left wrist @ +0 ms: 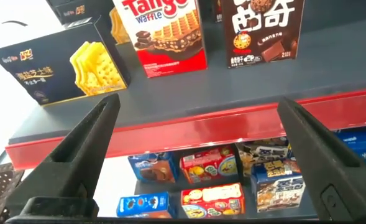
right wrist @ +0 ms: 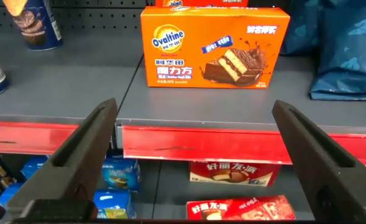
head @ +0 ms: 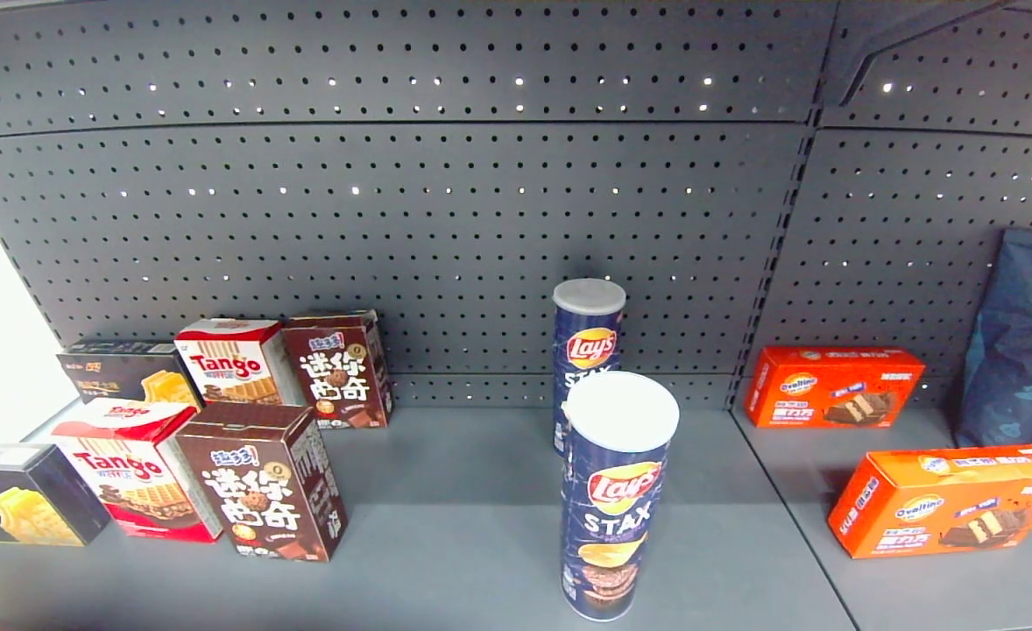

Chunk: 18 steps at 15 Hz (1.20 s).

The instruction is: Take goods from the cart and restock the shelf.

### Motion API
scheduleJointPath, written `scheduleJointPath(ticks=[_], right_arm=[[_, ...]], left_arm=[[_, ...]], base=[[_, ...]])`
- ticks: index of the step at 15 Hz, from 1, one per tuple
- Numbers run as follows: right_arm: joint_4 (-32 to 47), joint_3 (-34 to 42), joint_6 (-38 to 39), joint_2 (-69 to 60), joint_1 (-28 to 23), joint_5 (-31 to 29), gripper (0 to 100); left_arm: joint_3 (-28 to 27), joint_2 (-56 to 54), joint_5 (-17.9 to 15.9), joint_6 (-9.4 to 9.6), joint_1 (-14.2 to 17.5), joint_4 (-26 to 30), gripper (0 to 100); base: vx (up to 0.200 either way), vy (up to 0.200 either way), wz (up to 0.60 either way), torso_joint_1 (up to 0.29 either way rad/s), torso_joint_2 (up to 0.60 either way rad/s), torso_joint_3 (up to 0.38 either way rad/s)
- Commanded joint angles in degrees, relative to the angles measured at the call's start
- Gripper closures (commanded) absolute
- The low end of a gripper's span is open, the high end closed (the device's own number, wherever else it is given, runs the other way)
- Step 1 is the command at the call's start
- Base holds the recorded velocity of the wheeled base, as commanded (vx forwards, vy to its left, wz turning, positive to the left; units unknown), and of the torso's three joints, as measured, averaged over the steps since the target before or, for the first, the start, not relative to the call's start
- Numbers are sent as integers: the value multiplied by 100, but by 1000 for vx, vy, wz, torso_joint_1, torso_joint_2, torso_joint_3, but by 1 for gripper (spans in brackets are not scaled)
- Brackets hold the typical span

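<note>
— Where do the goods stand?
— On the grey shelf [head: 463,535]; a front chip can [head: 617,499] stands upright near the middle, and a rear chip can [head: 588,350] just behind it is partly hidden by it.
— And to the sides?
— On the robot's left are two rows of boxes; the front black box [head: 17,492] is cut off at the edge, beside a front wafer box [head: 135,469] and a front cookie box [head: 262,491]; a rear black box [head: 126,372], a rear wafer box [head: 236,361] and a rear cookie box [head: 341,368] stand behind them. On the right a front orange box [head: 950,499] and a rear orange box [head: 831,386] lie apart; the blue bags [head: 1020,342] run out of view.
— Anything hard to make out?
— Small packets [left wrist: 210,165] on a lower level, half hidden under the red shelf edge [left wrist: 232,121].
— The pincers?
— The left gripper [left wrist: 198,102] hangs before that edge, fingers spread wide, gripping nothing; the right gripper [right wrist: 194,104] is likewise wide apart and empty, facing the front orange box.
</note>
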Motion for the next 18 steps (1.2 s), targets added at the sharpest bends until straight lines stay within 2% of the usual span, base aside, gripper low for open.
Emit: scheduleJointPath(ticks=[1, 3, 6, 8, 9, 10, 12, 13, 14, 15, 16, 17, 18], right_arm=[[-2, 1, -4, 0, 2, 2, 0], [-2, 1, 4, 0, 2, 2, 0], [-2, 1, -4, 0, 2, 2, 0], [-2, 1, -4, 0, 2, 2, 0], [-2, 1, -4, 0, 2, 2, 0], [-2, 1, -4, 0, 2, 2, 0], [-2, 1, -4, 0, 2, 2, 0], [-2, 1, -4, 0, 2, 2, 0], [-2, 1, -4, 0, 2, 2, 0], [-2, 1, -4, 0, 2, 2, 0], [-2, 1, -4, 0, 2, 2, 0], [-2, 1, -4, 0, 2, 2, 0], [-2, 1, -4, 0, 2, 2, 0]], left_arm=[[-1, 28, -45, 13, 0, 4, 0], [8, 28, -476, 4, 0, -13, 0], [69, 28, -1715, 74, 0, -57, 0], [69, 28, -1900, 136, 9, -84, 0], [78, 28, -2032, -111, 0, -92, 0], [69, 28, -2163, -119, 0, -84, 0], [69, 46, -2120, -216, 62, -84, 0], [69, 90, -2093, -242, 422, -92, 0], [69, 397, -2111, -181, 1029, -92, 0], [69, 432, -2137, -146, 1205, -75, 0], [69, 151, -2128, -181, 1196, -84, 0], [87, -438, -2102, -234, 1266, -119, 0], [175, -438, -2014, -348, 1284, -356, 0]], base=[[0, 0, 0, 0, 0, 0], [0, 0, 0, 0, 0, 0], [0, 0, 0, 0, 0, 0], [0, 0, 0, 0, 0, 0], [0, 0, 0, 0, 0, 0], [0, 0, 0, 0, 0, 0], [0, 0, 0, 0, 0, 0], [0, 0, 0, 0, 0, 0], [0, 0, 0, 0, 0, 0], [0, 0, 0, 0, 0, 0], [0, 0, 0, 0, 0, 0], [0, 0, 0, 0, 0, 0], [0, 0, 0, 0, 0, 0]])
